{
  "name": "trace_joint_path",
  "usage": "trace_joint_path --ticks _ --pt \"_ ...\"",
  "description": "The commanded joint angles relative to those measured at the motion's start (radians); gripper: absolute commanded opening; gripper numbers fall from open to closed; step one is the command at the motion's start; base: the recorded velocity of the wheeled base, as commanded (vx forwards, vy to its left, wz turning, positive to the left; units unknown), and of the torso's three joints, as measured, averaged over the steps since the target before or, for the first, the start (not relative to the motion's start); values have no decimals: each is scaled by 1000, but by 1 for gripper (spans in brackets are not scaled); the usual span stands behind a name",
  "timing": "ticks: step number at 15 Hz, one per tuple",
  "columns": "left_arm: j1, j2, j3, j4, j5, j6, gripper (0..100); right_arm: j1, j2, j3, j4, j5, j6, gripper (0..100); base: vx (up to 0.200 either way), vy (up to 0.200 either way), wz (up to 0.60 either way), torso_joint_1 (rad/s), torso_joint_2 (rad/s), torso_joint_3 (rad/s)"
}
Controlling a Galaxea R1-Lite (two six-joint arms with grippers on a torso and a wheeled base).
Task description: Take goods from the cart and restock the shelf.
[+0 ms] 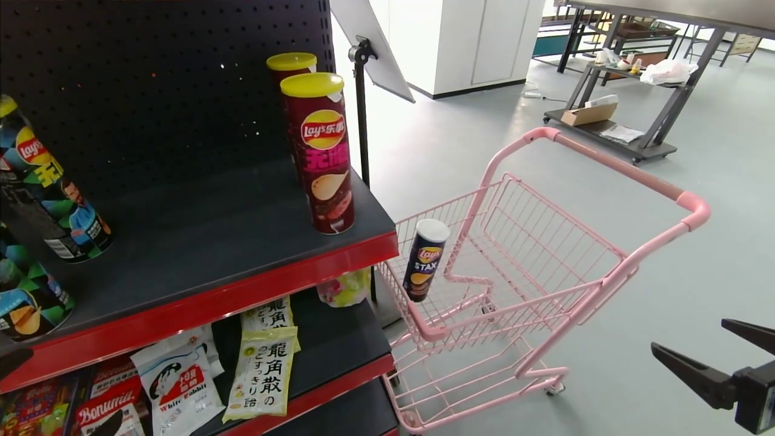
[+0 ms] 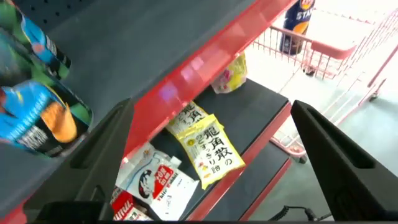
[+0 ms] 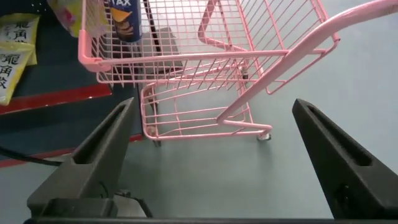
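Your right pincer hangs nearest the lens, its two black fingers spread wide with nothing between them. Your left pincer is just as wide and just as bare.

Ahead of the right pincer stands the pink wire cart. In the basket corner farthest from that pincer, on the shelf side and well apart from it, a dark blue chip can with a white lid stands slightly tilted against the wire. The left pincer sits close to the black shelf with a red front edge, and the green-and-blue chip cans are just beside it. Two maroon chip cans with yellow lids stand farther along the same board, toward the cart.

I judge the restocking partly done. Cans are already on the top board, while the blue can has yet to be fetched, and neither pincer is on it.

You cannot see everything:
- The blue can's back is out of sight.
- The rear maroon can is mostly covered by the front one.
- The green-and-blue cans are cut off at the frame edge.
- The yellow and white sweet packets below are partly under the red edge.
- The cart's lower tray is screened by the basket.
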Motion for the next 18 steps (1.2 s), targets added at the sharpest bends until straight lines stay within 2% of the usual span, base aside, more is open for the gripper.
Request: trace_joint_path --ticks 1,5,7,10,11,12,13,14,16,17,18 --pt "0 -5 2 -1 1 0 100 0 50 0 -1 0 -1 100 0 0 0 -207 535 320" --pt "1 -36 20 1 5 0 100 -10 144 -9 -4 0 -4 100 0 0 0 -186 503 311" --pt "0 -89 57 -1 5 0 100 -35 242 -92 -7 -2 -8 100 0 0 0 -54 156 98" --pt "4 -143 86 -1 27 -11 100 5 414 -170 -118 3 20 100 0 0 0 -11 20 17" --pt "4 -164 83 -1 36 -29 100 56 495 -183 -227 15 45 100 0 0 0 0 0 0" --pt "4 -184 86 -1 38 -49 100 72 532 -192 -277 41 57 100 0 0 0 0 0 0" --pt "4 -253 106 10 42 -82 100 82 633 -218 -363 107 57 100 0 0 0 0 0 0" --pt "7 -306 108 53 55 -86 100 85 711 -249 -414 115 49 100 0 0 0 0 0 0" --pt "12 -416 88 188 119 -106 100 118 823 -331 -495 112 52 100 0 0 0 0 0 0" --pt "12 -454 68 259 148 -132 100 143 883 -384 -495 115 55 100 0 0 0 0 0 0" --pt "12 -453 60 260 162 -141 100 151 914 -405 -498 116 57 100 0 0 0 0 0 0"
